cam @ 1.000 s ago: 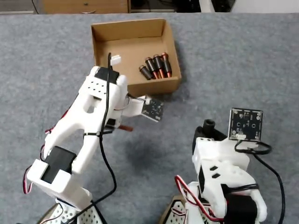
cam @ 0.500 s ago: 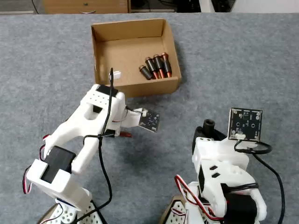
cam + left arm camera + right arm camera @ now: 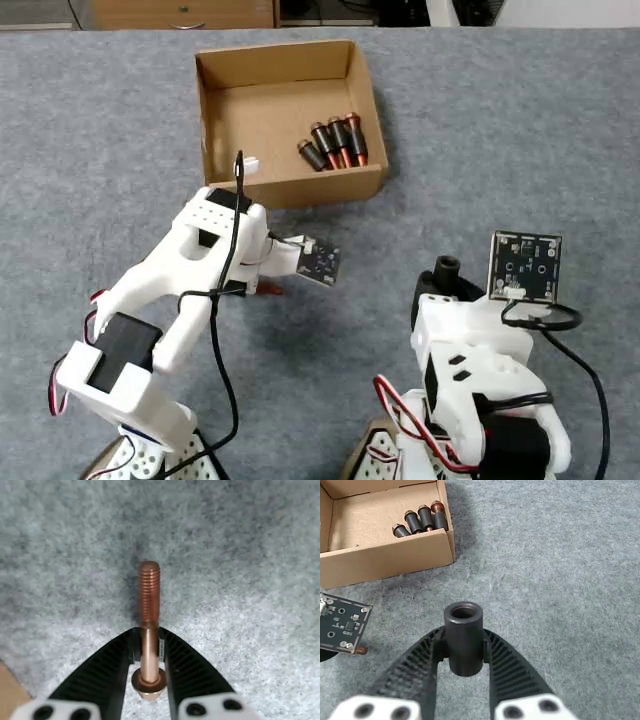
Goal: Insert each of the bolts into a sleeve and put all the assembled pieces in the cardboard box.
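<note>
The left gripper point(image 3: 149, 639) is clamped on a copper-coloured bolt point(image 3: 149, 595) just above its flanged head, so the threaded shank projects free beyond the fingertips. This hold appears chosen to keep the whole thread exposed for entry into a bore. In the high view this arm sits low over the grey felt table point(image 3: 520, 120), close to the front wall of the cardboard box point(image 3: 300, 188) but not touching it. Four assembled pieces point(image 3: 334, 143) lie side by side in the box toward its right wall, leaving the left and rear of the floor free for more. Further right, the right gripper point(image 3: 463, 647) is closed around the body of a black sleeve point(image 3: 463, 630), with the open bore clear of the fingers — probably to present it to the bolt. Bare felt lies between the two arms, so mating should be possible there. The front right corner of the box is the nearest edge to avoid.
</note>
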Motion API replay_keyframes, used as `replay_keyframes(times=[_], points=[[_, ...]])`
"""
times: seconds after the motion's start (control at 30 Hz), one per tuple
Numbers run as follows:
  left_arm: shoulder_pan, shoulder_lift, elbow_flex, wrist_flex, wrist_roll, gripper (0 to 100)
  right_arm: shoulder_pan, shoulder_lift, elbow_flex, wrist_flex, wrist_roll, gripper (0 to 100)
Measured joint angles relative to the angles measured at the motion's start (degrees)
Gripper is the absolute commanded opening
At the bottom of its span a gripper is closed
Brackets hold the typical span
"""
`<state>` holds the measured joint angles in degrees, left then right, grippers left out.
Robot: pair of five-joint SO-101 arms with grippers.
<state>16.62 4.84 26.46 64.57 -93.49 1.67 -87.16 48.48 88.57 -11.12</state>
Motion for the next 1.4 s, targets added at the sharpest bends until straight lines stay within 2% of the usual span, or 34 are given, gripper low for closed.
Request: replay_keyframes(times=[0.13, 0.3, 0.4, 0.5, 0.6, 0.7, 0.87, 0.97, 1.13, 1.4], points=[[0.0, 0.0, 0.0, 0.0, 0.0, 26, 0.0, 0.0, 0.0, 0.0, 0.0, 0.1], [0.0, -0.1, 0.0, -0.4, 0.0, 24, 0.0, 0.0, 0.0, 0.0, 0.0, 0.1], [0.0, -0.2, -0.5, -4.0, 0.4, 23, 0.0, 0.0, 0.0, 0.0, 0.0, 0.1], [0.0, -0.2, -2.9, -7.7, 4.2, 23, 0.0, 0.0, 0.0, 0.0, 0.0, 0.1], [1.1, -0.2, -7.5, -9.8, 16.6, 23, 0.0, 0.0, 0.0, 0.0, 0.0, 0.1], [2.6, -0.2, -13.5, -8.2, 34.4, 23, 0.0, 0.0, 0.0, 0.0, 0.0, 0.1], [3.3, -0.2, -27.2, 4.6, 66.8, 23, 0.0, 0.0, 0.0, 0.0, 0.0, 0.1], [3.3, -0.2, -35.0, 14.0, 83.0, 23, 0.0, 0.0, 0.0, 0.0, 0.0, 0.1], [3.1, -0.2, -42.6, 24.5, 101.7, 23, 0.0, 0.0, 0.0, 0.0, 0.0, 0.1], [-1.1, -0.2, -43.2, 31.3, 130.1, 23, 0.1, 0.0, 1.1, 0.0, 0.0, 0.1]])
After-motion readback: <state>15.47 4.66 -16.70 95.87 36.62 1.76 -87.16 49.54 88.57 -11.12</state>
